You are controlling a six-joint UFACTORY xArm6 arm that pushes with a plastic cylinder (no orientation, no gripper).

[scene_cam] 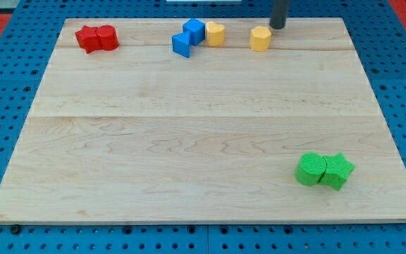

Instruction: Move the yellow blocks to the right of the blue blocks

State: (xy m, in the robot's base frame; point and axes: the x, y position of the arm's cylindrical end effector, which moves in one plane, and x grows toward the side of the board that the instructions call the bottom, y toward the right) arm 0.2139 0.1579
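Two blue blocks stand near the view's top: a blue cube (pixel 194 29) and a lower blue block (pixel 182 44) touching its left side. A yellow heart-like block (pixel 215 33) touches the blue cube's right side. A yellow hexagonal block (pixel 260 39) stands apart, farther to the view's right. My tip (pixel 278 27) is at the board's top edge, just right of and above the yellow hexagonal block, a small gap between them.
Two red blocks (pixel 96 38) sit together at the top left. Two green blocks (pixel 323 170) sit together at the bottom right. The wooden board (pixel 189 141) lies on a blue perforated table.
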